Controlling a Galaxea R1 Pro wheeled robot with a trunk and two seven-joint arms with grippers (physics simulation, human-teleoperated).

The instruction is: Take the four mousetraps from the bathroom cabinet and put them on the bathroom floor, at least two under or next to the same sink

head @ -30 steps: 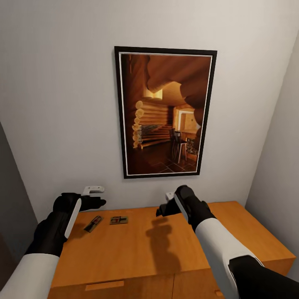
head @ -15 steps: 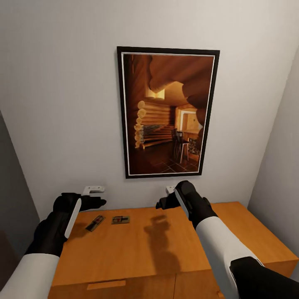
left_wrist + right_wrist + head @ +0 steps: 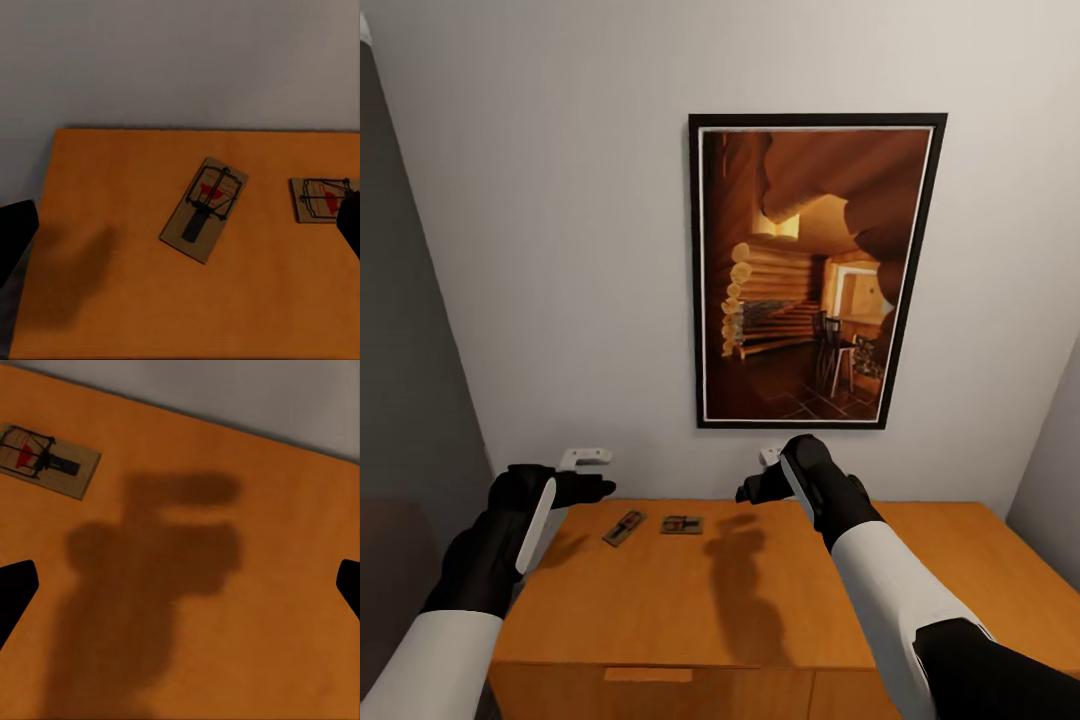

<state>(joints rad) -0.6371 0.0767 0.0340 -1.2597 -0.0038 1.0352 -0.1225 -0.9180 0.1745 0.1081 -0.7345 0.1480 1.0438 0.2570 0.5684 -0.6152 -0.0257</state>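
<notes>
Head view has swung since half a second ago: the framed picture point(image 3: 817, 270) and the cabinet point(image 3: 690, 600) now sit further toward my right side of the frame, and a grey wall point(image 3: 410, 300) fills more of my left. That is the camera turning; the two mousetraps lie as they did on the cabinet top, and my arms keep the same pose.

Both arms reach forward over the cabinet, forearms white, wrists and grippers black. My left gripper point(image 3: 595, 488) hovers above the back left corner of the top, its fingers spread wide, as the left wrist view shows with a dark fingertip at each side of the frame. My right gripper point(image 3: 755, 492) hangs near the back edge around the middle, fingers also wide apart, casting a shadow point(image 3: 157, 562) on the wood below.

One mousetrap point(image 3: 624, 527) lies at an angle near the back left corner, just ahead of my left gripper. A second mousetrap point(image 3: 681, 524) lies just beside it toward the middle, not touching it, between the two grippers. Neither gripper touches a trap.
</notes>
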